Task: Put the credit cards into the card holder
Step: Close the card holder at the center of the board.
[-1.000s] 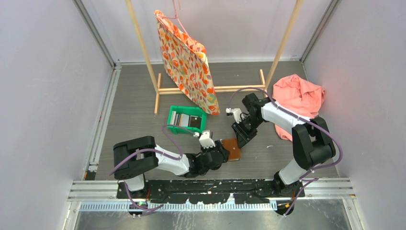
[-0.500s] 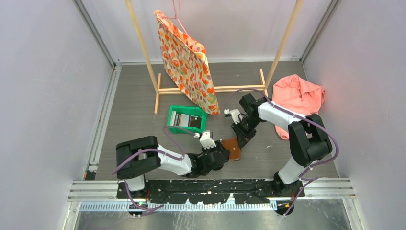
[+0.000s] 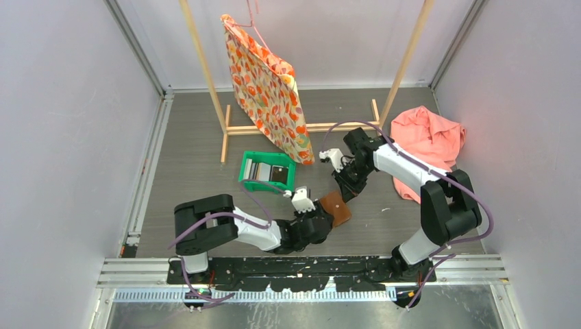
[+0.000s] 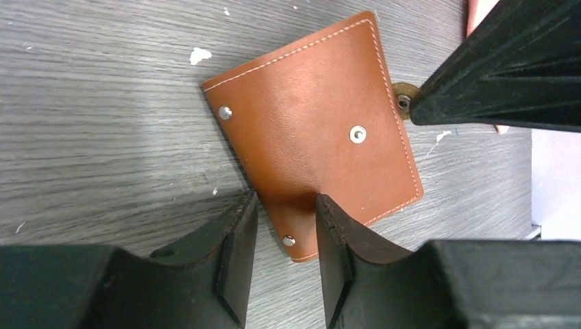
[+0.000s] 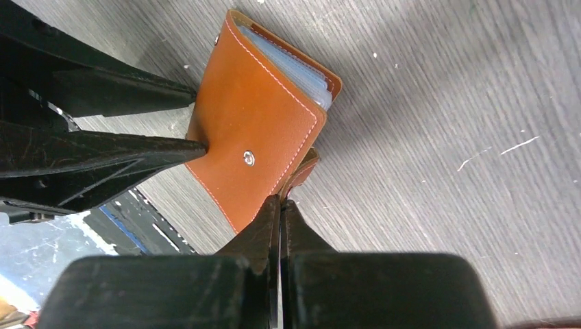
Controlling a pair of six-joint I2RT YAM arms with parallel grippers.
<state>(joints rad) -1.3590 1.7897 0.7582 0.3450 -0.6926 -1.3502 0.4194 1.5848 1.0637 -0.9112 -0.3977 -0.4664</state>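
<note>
Progress looks slight: the card holder (image 4: 315, 144) is folded shut and lies on the grey worktop (image 3: 199, 151) between the two arms, with no pocket exposed. The credit cards (image 3: 264, 171), a silvery one and a black one showing, stand in the green bin (image 3: 248, 163), well apart from the holder and behind the left arm. Pale sleeve edges (image 5: 294, 65) show at the holder's open side, but no card can be made out in them.

The left jaws stand part-way apart and straddle the holder's near edge beside a rivet; whether they press on the leather cannot be told. The right jaws are closed tight, their tips at the snap strap (image 5: 301, 168) that sticks out from the holder's far side; whether the strap is caught between them is unclear.

What remains appears to be nearly everything: unfolding the holder, fetching each card from the bin and sliding it into a pocket.
</note>
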